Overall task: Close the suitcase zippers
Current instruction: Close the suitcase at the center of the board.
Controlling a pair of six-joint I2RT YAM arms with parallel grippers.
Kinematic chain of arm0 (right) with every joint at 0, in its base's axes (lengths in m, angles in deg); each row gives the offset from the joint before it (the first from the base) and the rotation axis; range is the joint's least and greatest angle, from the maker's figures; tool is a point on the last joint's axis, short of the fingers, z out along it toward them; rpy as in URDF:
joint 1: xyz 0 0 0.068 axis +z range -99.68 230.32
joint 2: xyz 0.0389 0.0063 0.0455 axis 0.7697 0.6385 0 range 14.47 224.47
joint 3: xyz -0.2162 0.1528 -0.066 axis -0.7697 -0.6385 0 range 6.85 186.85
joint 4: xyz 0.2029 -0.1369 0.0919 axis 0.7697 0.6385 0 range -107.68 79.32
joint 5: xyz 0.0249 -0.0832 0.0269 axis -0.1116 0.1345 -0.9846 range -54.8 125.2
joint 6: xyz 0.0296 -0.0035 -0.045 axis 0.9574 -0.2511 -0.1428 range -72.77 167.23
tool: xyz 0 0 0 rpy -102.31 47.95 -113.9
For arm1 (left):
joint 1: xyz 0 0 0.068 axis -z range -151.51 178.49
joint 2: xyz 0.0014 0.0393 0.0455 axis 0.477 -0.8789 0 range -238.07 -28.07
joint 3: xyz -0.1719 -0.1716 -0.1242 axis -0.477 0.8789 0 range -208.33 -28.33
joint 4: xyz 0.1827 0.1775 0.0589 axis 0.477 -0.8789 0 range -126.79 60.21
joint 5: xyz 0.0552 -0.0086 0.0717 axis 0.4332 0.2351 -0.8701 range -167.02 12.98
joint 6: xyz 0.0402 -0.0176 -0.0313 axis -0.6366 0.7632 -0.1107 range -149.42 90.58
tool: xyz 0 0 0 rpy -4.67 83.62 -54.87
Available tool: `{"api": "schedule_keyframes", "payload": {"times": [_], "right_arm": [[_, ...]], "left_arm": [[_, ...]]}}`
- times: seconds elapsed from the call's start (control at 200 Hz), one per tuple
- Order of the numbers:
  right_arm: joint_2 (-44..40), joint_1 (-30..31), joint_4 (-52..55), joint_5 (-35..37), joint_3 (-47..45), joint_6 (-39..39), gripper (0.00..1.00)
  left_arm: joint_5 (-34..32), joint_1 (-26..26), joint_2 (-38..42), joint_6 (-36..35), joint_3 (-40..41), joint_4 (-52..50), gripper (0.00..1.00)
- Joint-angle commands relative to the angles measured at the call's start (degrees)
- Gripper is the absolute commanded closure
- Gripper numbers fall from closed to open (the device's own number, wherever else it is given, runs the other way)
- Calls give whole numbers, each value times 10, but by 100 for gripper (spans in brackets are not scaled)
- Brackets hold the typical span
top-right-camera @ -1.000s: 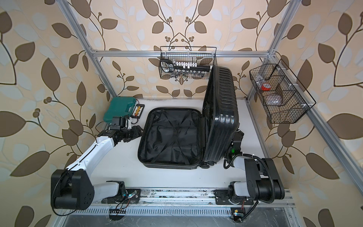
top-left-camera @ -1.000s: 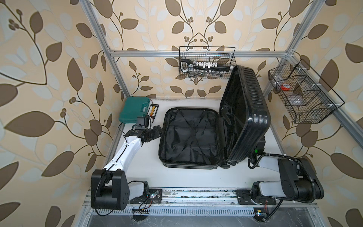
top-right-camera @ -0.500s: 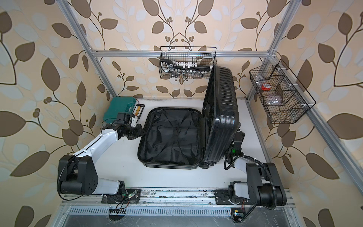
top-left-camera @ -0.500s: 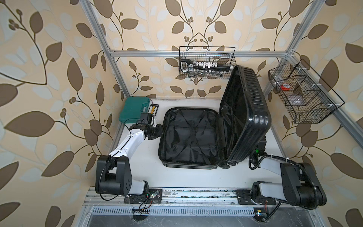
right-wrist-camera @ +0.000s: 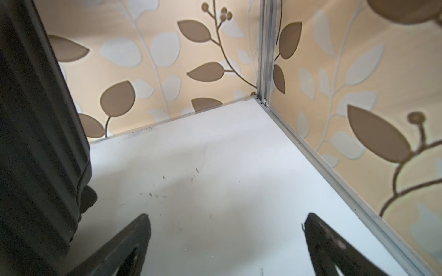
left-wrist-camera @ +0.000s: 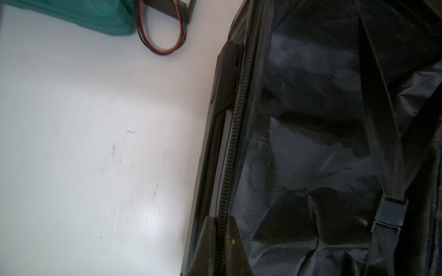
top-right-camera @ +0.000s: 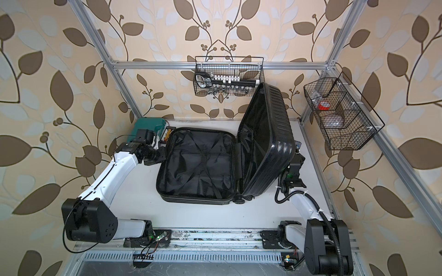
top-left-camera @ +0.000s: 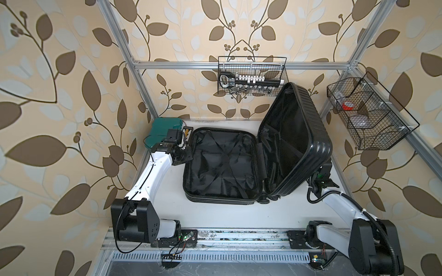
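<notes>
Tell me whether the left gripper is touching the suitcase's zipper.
Touching. The left wrist view shows the left gripper shut on the zipper, its fingers pressed against either side of the track.

White table (top-left-camera: 215, 215) bears the open suitcase (top-left-camera: 222, 167) and a teal case (top-left-camera: 165, 126)
</notes>
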Motion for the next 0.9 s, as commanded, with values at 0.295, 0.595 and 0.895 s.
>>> {"api": "schedule_keyframes", "payload": {"times": [0.295,0.595,0.895], "right_arm": [[-35,-18,242,25,165,19,0],[-43,-21,347,-64,296,-3,0],[9,-21,424,-244,343,-38,4]], "left_arm": [[-159,-6,28,-86,-281,-155,100],[-184,-7,-24,-118,-479,-249,100],[-161,-7,-39,-124,-547,-252,100]]}}
